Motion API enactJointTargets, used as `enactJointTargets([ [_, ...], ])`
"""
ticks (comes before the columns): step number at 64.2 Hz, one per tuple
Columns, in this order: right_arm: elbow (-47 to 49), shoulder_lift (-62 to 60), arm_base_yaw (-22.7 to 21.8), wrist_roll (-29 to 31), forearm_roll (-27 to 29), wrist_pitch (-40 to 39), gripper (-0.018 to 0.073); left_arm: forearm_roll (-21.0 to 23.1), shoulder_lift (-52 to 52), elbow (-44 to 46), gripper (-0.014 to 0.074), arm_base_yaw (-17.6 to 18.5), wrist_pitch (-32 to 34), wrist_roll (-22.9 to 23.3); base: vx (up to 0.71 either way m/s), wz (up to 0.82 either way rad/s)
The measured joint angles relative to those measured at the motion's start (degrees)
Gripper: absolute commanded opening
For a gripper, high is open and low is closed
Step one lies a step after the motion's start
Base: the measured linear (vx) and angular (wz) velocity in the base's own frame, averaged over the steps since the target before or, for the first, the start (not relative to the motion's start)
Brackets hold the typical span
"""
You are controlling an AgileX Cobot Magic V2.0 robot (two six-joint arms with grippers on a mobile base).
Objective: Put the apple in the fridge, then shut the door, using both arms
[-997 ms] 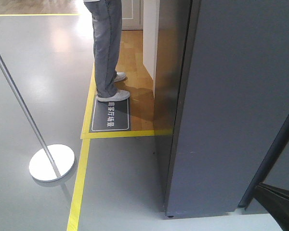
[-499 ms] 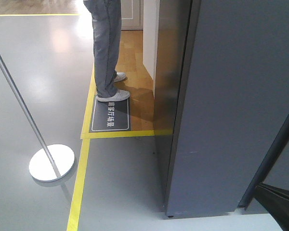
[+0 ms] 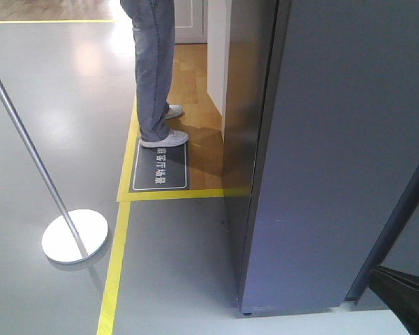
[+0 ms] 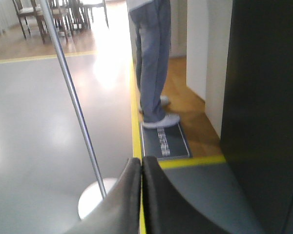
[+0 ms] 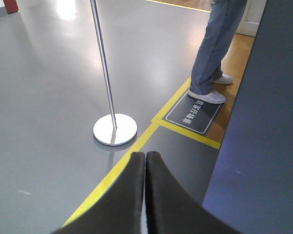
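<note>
Nearest, both wrist cams: left gripper and right gripper each have fingers pressed together, nothing between them. Just beyond, the fridge fills the right side, dark grey, door apparently nearly shut — edge-on, hard to judge. Apple not visible. Silver pole w/ round base left; farther back, a person's legs by the floor mat.

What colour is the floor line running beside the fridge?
Yellow; the taped floor line by the tall dark grey fridge shows best in the front-facing view.
</note>
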State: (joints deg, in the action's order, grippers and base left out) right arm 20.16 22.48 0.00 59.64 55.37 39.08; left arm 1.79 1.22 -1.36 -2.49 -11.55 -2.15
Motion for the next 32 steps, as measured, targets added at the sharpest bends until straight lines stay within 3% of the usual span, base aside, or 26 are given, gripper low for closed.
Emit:
enactJointTargets([
  [32, 0.0, 0.0, 0.0, 0.0, 0.0, 0.0, -0.0006, 0.54, -1.85, 0.0, -0.0006, 0.0, 4.87, -0.14, 0.0, 0.0],
])
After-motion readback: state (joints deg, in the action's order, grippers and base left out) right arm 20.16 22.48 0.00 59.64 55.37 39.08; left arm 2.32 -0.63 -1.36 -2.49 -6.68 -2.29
